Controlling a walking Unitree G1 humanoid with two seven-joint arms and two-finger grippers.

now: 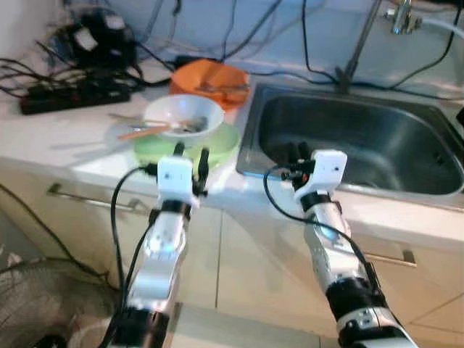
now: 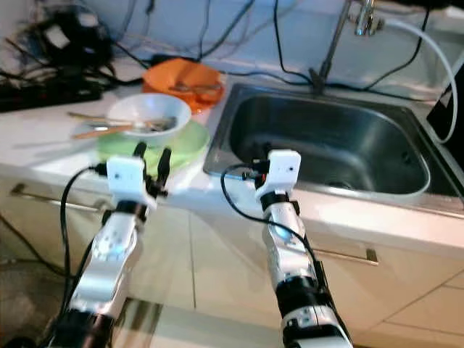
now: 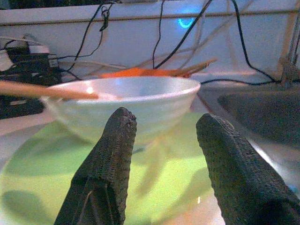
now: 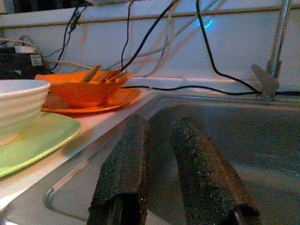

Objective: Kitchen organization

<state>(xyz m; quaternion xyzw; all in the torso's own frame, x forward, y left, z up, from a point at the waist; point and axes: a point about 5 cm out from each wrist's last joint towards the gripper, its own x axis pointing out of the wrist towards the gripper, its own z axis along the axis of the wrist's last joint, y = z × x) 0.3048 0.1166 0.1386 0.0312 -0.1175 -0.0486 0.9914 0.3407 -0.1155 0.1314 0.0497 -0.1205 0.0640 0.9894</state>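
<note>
1. My left end effector (image 1: 191,154) hangs at the tabletop's (image 1: 65,138) front edge, fingers spread wide and empty, aimed at the white bowl (image 1: 184,114).
2. The bowl sits on a green plate (image 1: 217,145) near the front edge, just left of the sink (image 1: 362,141). Utensils (image 1: 141,132) lie across the bowl's rim and stick out to the left.
3. My right end effector (image 1: 299,154) hovers over the sink's front left corner, fingers narrow with a small gap, holding nothing.
4. An orange bowl on an orange plate (image 1: 210,78) sits behind the white bowl, near the sink's back left corner, with utensils in it.
5. Handling, my guess: the white bowl looks like stiff, glazed ceramic, so slick, breakable and moderately heavy.
6. Best hold is probably pinching the near rim wall, one finger inside and one outside, clear of the utensils.
7. The utensils are loose and light and could roll off if I tilt the bowl.
8. The plate underneath may slide when the bowl lifts.
</note>
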